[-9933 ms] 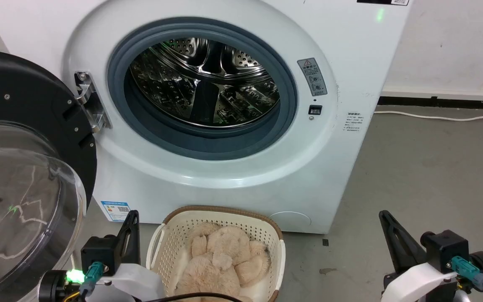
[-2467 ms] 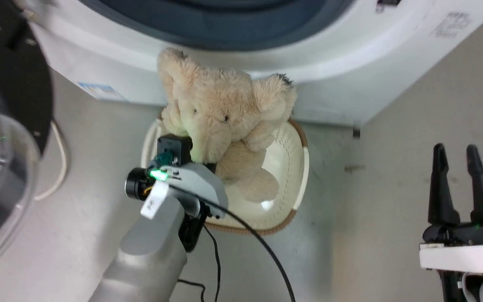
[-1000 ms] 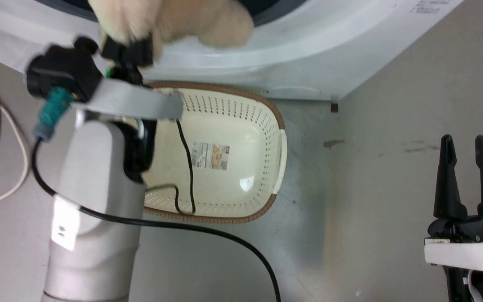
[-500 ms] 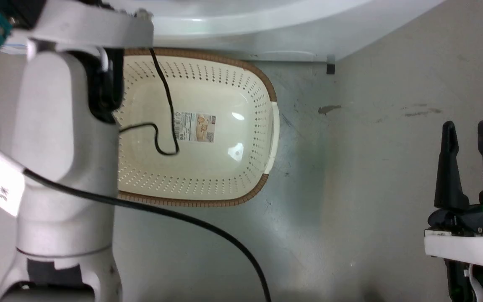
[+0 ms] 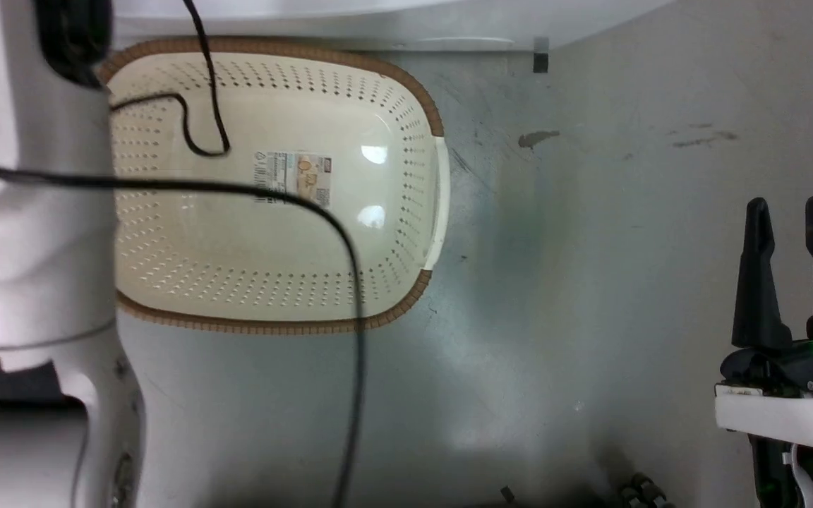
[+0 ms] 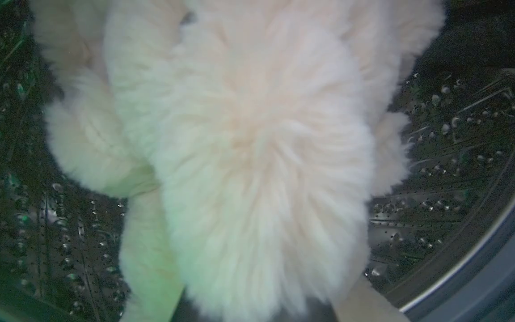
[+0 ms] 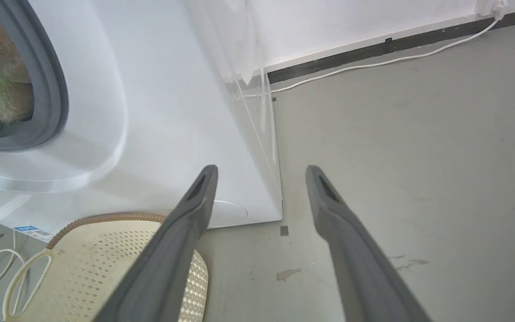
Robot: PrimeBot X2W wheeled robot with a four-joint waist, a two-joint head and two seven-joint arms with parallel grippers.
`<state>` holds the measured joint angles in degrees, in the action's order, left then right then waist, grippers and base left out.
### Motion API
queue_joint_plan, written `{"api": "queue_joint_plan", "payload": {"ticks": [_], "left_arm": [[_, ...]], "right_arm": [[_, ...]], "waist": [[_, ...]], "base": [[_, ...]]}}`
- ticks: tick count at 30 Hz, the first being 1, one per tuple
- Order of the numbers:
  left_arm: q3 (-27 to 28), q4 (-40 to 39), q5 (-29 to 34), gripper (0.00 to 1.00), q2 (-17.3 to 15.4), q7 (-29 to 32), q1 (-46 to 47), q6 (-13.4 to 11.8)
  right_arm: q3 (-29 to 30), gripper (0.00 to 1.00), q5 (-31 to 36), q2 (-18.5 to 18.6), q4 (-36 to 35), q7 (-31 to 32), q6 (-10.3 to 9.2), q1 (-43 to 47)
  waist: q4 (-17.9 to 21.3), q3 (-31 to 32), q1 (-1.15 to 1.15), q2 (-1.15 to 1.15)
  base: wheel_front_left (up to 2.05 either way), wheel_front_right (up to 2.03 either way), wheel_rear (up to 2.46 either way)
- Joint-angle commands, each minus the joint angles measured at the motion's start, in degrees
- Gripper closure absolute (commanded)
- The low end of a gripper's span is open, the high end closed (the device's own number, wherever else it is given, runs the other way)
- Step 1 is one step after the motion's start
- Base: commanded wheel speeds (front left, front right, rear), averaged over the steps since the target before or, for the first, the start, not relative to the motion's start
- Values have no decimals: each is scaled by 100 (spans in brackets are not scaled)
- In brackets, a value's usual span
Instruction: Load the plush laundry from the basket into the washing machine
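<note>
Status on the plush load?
Right gripper open, over bare floor. Left gripper buried in plush toy, grip unclear. That toy is inside washer drum; basket empty. No obstruction seen.

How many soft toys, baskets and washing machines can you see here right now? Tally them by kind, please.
plush toy: 1
basket: 1
washing machine: 1
Total: 3
</note>
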<state>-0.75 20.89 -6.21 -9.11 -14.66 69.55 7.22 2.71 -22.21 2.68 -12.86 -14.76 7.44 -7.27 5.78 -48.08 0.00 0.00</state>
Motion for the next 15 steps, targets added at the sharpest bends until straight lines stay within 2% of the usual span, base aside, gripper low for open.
{"api": "queue_joint_plan", "payload": {"ticks": [1, 15], "left_arm": [[12, 39, 8, 100, -66, -34, 239, 21], [-253, 877, 3, 100, -680, -34, 1539, 25]], "right_arm": [[3, 0, -42, 20, -33, -24, 5, -39], [-131, 0, -214, 20, -53, -24, 5, 79]], "waist": [[70, -81, 0, 0], [454, -371, 0, 0]], "base": [[0, 0, 0], [0, 0, 0]]}}
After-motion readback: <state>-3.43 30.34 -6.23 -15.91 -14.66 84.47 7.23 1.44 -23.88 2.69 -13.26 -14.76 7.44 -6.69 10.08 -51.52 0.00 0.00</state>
